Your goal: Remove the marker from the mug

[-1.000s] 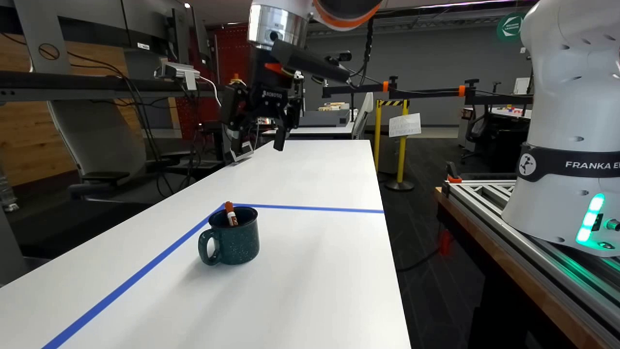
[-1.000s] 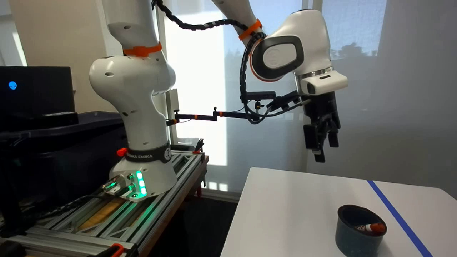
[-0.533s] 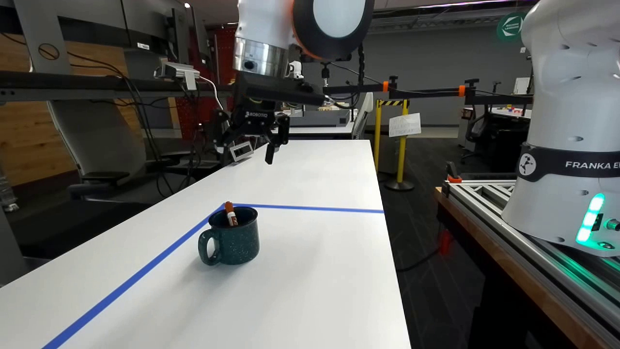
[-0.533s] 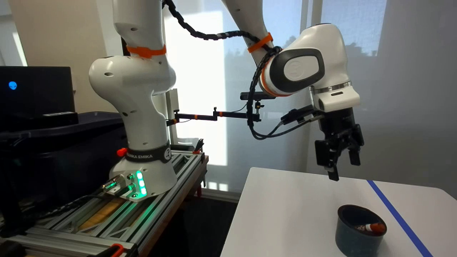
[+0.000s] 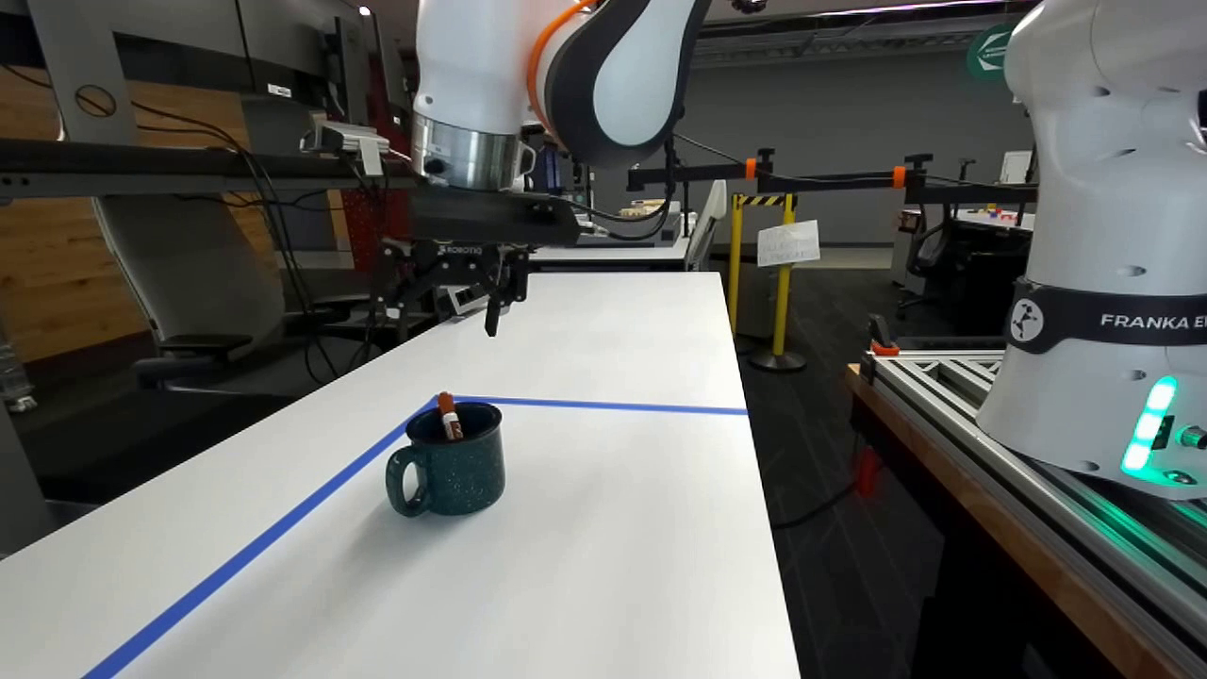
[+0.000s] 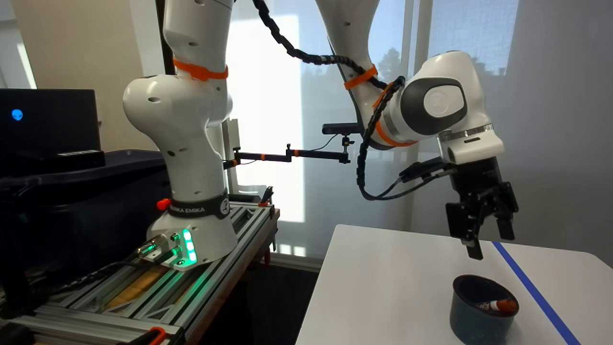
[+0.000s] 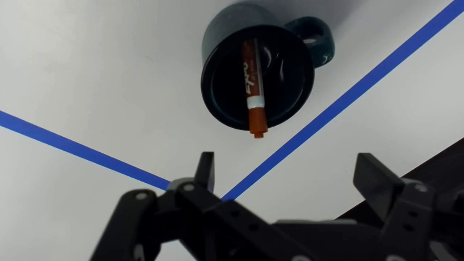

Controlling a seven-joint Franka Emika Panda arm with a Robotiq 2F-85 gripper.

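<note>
1. Wrist view, geometry: fingers [image 7: 373, 181] released, the 2 tips spread wide, holding nothing. Marker [image 7: 255, 87] is in the mug [image 7: 224, 25], leaning, its cap [image 7: 257, 121] over the rim and nearest the fingers. It lies up the view from the tips; sideways it falls between them, nearer the tip at view left. Long axis runs roughly square to the line joining the tips. Judgement: the coming move turns on this; an approach with this alignment should let the fingers close across the cap with little wrist rotation.

2. Wrist view, writing: marker barrel reads "EXPO"; finer print beside it is not safely legible.

3. In an exterior view, fingers [image 5: 494, 316] hang above the bench [image 5: 613, 566], higher than the mug [image 5: 462, 481] and apparently beyond it, no contact. Marker [image 5: 450, 417] tilts toward the far rim, cap uppermost. Black band [image 5: 1113, 321] on the robot base [image 5: 1084, 405] reads "FRANKA E", then runs off the edge. Paper sheet [image 5: 789, 243] on the yellow post [image 5: 781, 311]: writing illegible at this size.

4. In an exterior view, fingers [image 6: 474, 249] hang above the mug [image 6: 471, 321] with a visible gap. Marker [image 6: 500, 305] leans with its cap toward the blue tape [image 6: 530, 286]. Black band [image 6: 198, 209] reads "FRANKA EMIKA"; dark lid [image 6: 48, 120], likely a laptop's, carries a blue alien-head logo [image 6: 17, 114], no words seen. Judgement: approach phase, extraction not begun; a tip striking the rim on the way down is the main risk.
</note>
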